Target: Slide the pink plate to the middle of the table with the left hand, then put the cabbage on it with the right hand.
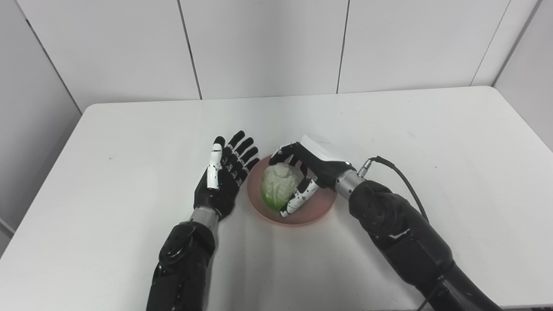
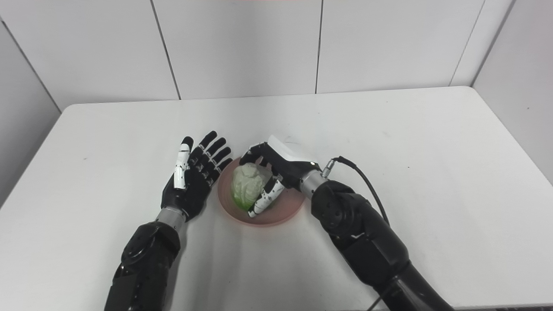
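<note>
Two head cameras side by side, looking down at same white table (image 1: pixel 129 142), close range.

The left hand (image 1: pixel 224 175) is showing a black palm and black segmented fingers, with a white thumb dotted with small dark screws and tipped in black. The right hand (image 1: pixel 309 172) is wearing a flat white cover plate over its black back, and its thumb is likewise showing white with dark dots. Both hands are joining silver metal wrist cuffs, which are leading into bulky glossy black forearms. A thin black cable (image 1: pixel 399 175) is arching from a silver plug at the right wrist.
</note>
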Action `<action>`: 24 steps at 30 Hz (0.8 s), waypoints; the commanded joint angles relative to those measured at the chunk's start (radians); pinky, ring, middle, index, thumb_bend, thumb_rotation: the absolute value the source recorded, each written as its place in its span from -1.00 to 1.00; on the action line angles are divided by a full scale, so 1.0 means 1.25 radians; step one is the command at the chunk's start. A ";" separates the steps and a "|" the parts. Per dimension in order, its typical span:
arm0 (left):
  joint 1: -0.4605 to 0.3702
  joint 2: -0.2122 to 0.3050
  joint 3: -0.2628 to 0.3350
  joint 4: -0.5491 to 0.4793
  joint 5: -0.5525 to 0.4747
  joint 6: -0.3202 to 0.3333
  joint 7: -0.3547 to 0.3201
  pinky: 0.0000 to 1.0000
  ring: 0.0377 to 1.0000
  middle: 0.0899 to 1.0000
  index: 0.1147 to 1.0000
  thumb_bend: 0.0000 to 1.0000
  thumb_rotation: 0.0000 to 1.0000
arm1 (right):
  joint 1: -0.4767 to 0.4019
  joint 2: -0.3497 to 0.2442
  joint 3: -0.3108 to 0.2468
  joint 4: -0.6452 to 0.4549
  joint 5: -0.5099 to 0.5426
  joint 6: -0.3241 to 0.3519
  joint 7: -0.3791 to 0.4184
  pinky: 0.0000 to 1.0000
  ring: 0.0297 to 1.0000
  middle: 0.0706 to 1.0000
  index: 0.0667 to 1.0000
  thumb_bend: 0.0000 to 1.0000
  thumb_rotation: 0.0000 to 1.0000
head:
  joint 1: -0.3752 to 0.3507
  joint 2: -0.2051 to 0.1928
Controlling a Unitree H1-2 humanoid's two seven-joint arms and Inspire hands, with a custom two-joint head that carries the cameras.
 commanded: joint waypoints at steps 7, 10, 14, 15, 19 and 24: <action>0.009 0.001 -0.011 0.023 0.024 0.052 0.023 0.77 0.82 0.79 0.76 -0.03 1.00 | -0.046 -0.041 -0.003 -0.119 -0.054 0.047 0.103 0.30 0.60 0.72 0.84 0.78 0.08 | -0.001 0.001; 0.009 0.002 -0.010 0.025 0.027 0.051 0.019 0.77 0.83 0.80 0.76 -0.03 1.00 | -0.061 -0.054 -0.006 -0.152 -0.059 0.081 0.160 0.42 0.78 0.88 0.98 0.95 0.27 | -0.001 0.000; 0.009 0.001 -0.008 0.021 0.025 0.055 0.017 0.78 0.82 0.80 0.77 -0.03 1.00 | -0.069 -0.062 -0.013 -0.172 -0.055 0.104 0.207 0.53 0.86 0.95 1.00 1.00 0.29 | -0.001 0.001; 0.009 0.002 -0.007 0.020 0.024 0.057 0.017 0.78 0.82 0.80 0.77 -0.03 1.00 | -0.070 -0.064 -0.015 -0.174 -0.051 0.104 0.213 0.54 0.86 0.95 1.00 1.00 0.29 | -0.001 0.001; 0.009 0.003 -0.006 0.019 0.022 0.059 0.015 0.78 0.82 0.81 0.77 -0.03 1.00 | -0.065 -0.061 -0.030 -0.178 -0.039 0.099 0.214 0.62 0.88 0.96 1.00 1.00 0.29 | -0.004 0.001; 0.012 0.002 -0.005 0.015 0.023 0.055 0.017 0.76 0.81 0.80 0.76 -0.01 1.00 | -0.053 -0.051 -0.064 -0.189 -0.016 0.078 0.180 0.68 0.91 1.00 1.00 1.00 0.38 | -0.007 -0.001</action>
